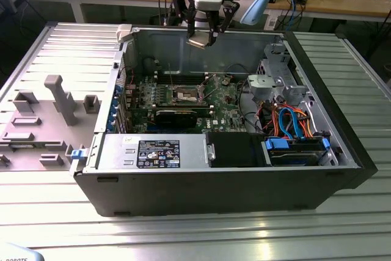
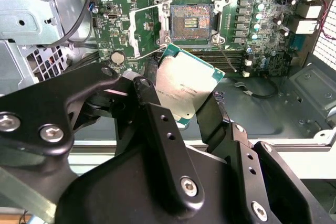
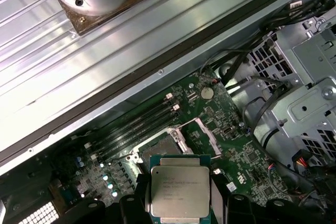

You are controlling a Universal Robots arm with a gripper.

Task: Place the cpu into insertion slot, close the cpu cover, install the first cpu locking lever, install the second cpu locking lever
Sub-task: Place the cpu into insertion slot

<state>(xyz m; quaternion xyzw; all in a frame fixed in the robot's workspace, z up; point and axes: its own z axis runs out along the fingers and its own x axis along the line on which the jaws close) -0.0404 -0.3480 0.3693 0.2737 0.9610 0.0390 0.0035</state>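
Claw (image 2: 181,100) clasping cpu (image 2: 186,82), tilted, over insertion slot (image 2: 191,20)

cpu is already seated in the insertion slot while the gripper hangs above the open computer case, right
No. The cpu is not seated: the second wrist view shows it held by the gripper above the board, and the insertion slot empty with its contacts bare. The gripper does hang above the open computer case, as the exterior view shows.

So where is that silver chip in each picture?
Exterior view: the cpu hangs in the fingers, high above the motherboard.
Second wrist view: cpu clamped between the fingers, before the insertion slot.
First wrist view: cpu gripped, insertion slot behind.
Shared landmark: the insertion slot.
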